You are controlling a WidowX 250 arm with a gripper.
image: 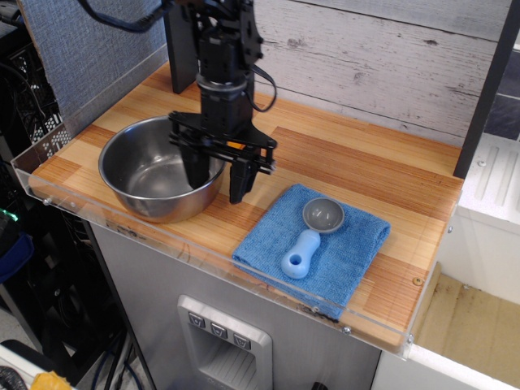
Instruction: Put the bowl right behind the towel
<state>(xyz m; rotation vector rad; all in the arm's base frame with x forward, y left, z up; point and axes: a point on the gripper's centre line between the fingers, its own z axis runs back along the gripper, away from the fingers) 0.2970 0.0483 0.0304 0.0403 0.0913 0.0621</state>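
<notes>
I'm seeing the gripper (218, 175) pointing down in the left-centre of the frame, fingers apart, straddling the right rim of the bowl (154, 172): one finger is hanging inside the bowl, the other is sitting outside it on the right, over the wood. Can't tell if either finger is actually touching the rim; they're not clamped on it as far as I can see. The black arm is rising from the gripper up to the top of the frame, w/ cables looping off toward the upper left.

The bowl is sitting in the left part of the frame on the wooden counter (349, 171), near the counter's left and front edges. It's upright, shiny steel, nothing inside besides the gripper finger and its reflections.

The towel (345, 252) is lying flat at lower centre-right, near the front edge of the counter, blue and fuzzy, turned at an angle to the edge. It's apart from the bowl, a strip of bare wood btwn them. So the bowl is left of the towel in frame, not behind it.

On top of the towel a grey-and-blue scoop (312, 231) is resting, grey cup toward the upper right, blue handle pointing to the lower left.

A clear acrylic lip (203, 258) is running along the front edge of the counter. A grey plank wall (374, 57) is filling the top of the frame behind the counter.
</notes>
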